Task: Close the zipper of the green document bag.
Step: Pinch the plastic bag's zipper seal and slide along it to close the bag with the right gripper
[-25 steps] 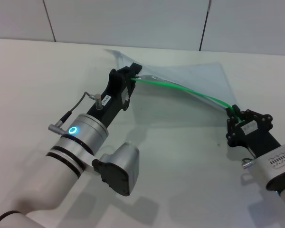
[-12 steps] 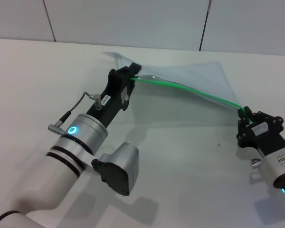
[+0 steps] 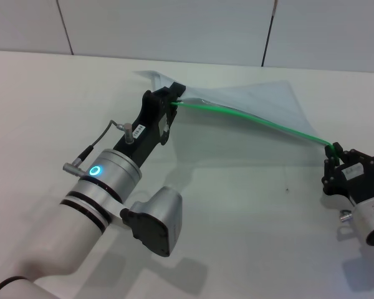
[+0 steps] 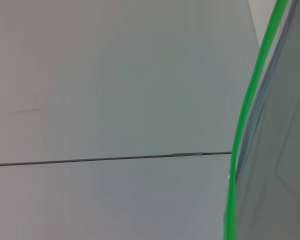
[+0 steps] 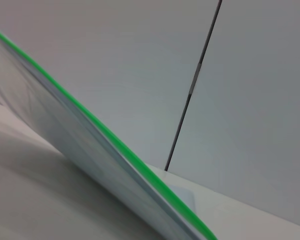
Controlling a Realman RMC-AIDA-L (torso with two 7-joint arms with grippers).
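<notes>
The green document bag [image 3: 262, 101] is a pale translucent pouch held up off the white table, stretched between my two grippers. Its zipper [image 3: 255, 119] is a thin bright green strip along the near edge, running almost straight. My left gripper [image 3: 174, 96] is shut on the bag's left end. My right gripper [image 3: 332, 149] is shut on the zipper at its far right end. The left wrist view shows the zipper [image 4: 242, 125] bordering the bag [image 4: 280, 160]. In the right wrist view the zipper [image 5: 115, 145] runs along the bag [image 5: 65, 145] toward the camera.
The white table [image 3: 237, 205] lies bare beneath the bag. Behind it stands a grey panelled wall [image 3: 174, 25] with dark vertical seams.
My right gripper has slid to the right along the zipper, toward its end, and the green strip now hangs straighter. The left arm has stayed still.
</notes>
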